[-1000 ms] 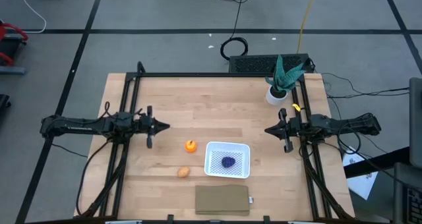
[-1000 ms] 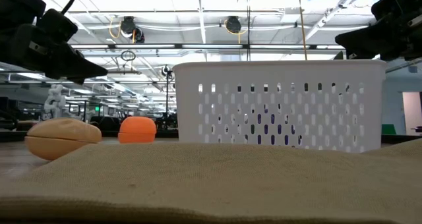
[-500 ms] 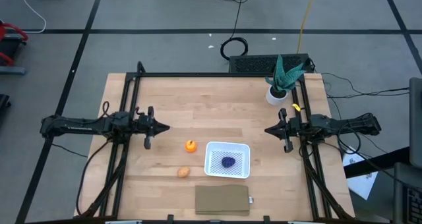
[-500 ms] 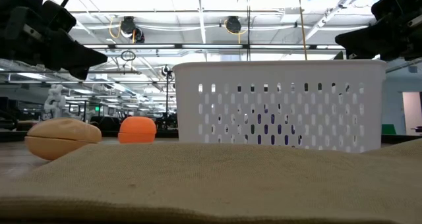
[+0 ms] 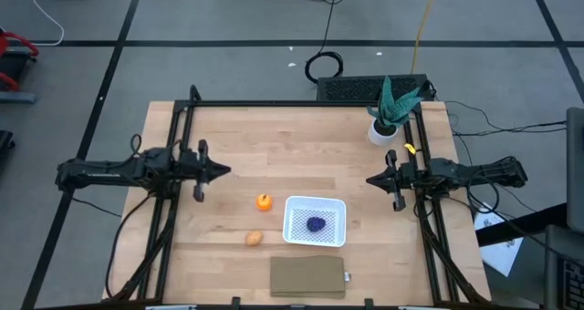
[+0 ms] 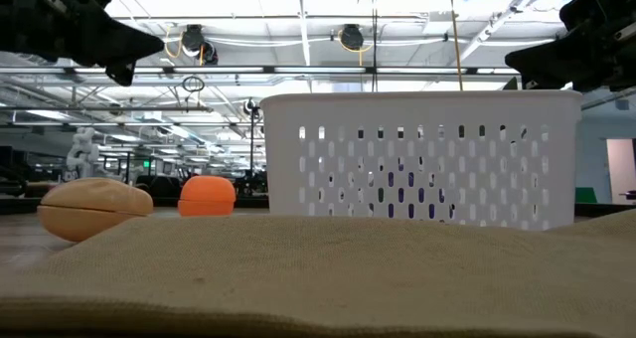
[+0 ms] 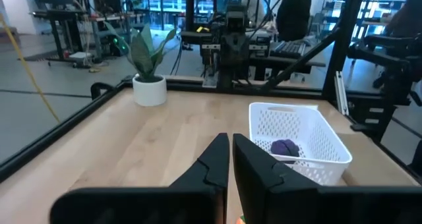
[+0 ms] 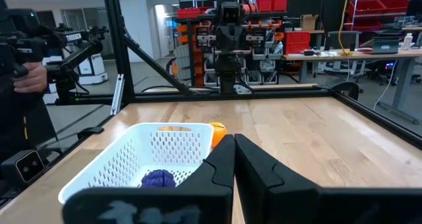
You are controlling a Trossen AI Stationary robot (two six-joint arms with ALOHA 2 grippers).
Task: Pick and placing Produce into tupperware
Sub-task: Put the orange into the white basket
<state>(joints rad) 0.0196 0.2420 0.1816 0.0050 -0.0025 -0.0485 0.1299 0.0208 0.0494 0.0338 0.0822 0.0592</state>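
The white mesh tupperware (image 5: pixel 316 221) sits near the table's middle, with the dark purple lumpy piece (image 5: pixel 316 224) lying on its bottom; that piece also shows in the left wrist view (image 7: pixel 285 147). The round orange piece (image 5: pixel 264 201) rests on the wood left of the tupperware. The tan-brown oval (image 5: pixel 254 238) lies nearer the near edge. My left gripper (image 5: pixel 227 170) hangs shut above the table's left side, apart from the orange piece. My right gripper (image 5: pixel 370 180) is shut and waits over the right side.
A potted green plant (image 5: pixel 391 109) stands at the far right corner. A flat brown rectangle (image 5: pixel 308 276) lies at the near edge, close below the tupperware. Bare wood stretches across the table's far half. A person (image 8: pixel 23 72) stands beyond the table's edge.
My left gripper has risen, staying shut. The produce, the tupperware and the right arm have kept their places.
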